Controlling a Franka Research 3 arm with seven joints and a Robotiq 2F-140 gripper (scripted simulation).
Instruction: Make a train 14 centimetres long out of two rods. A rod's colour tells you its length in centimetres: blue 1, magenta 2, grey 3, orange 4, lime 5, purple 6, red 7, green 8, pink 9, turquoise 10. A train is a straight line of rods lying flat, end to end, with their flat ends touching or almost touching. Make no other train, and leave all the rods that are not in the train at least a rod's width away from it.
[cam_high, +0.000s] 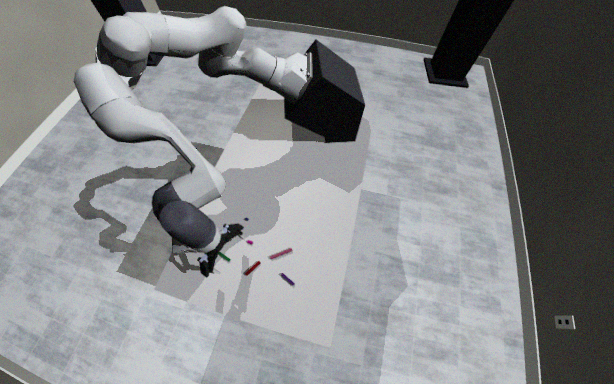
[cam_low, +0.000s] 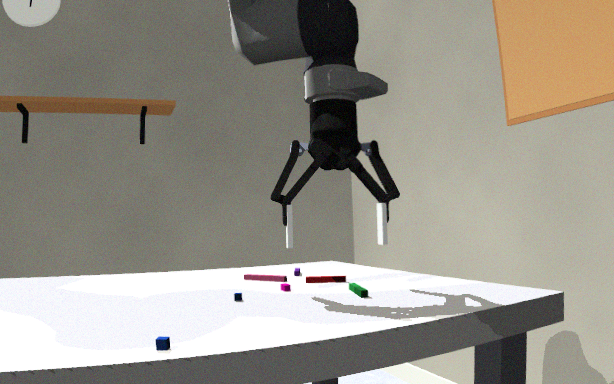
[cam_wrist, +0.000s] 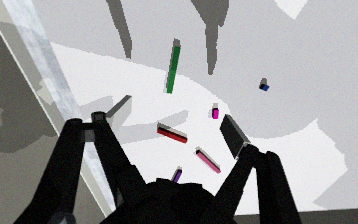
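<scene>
Overhead, the red rod (cam_high: 252, 268) (cam_low: 325, 279) (cam_wrist: 172, 133) lay between the green rod (cam_high: 224, 257) (cam_low: 358, 290) (cam_wrist: 173, 70) and purple rod (cam_high: 287, 279) (cam_low: 297, 272) (cam_wrist: 177, 175). Outside, the released gripper (cam_high: 223, 251) (cam_low: 336, 246) (cam_wrist: 178, 113) hovered above the red rod's level. At the wrist, the pink rod (cam_high: 280, 253) (cam_low: 265, 278) (cam_wrist: 208, 160) sat near the red rod, untouching.

White arm bent, dark wrist, claw (cam_high: 222, 251) (cam_low: 335, 246) (cam_wrist: 178, 113) pointing down, fingers wide apart.

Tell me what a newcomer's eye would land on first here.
Probably the open black gripper, hanging over the white table with its fingers spread wide. Next, likely the green rod and the red rod, lying apart on the tabletop below it.
</scene>
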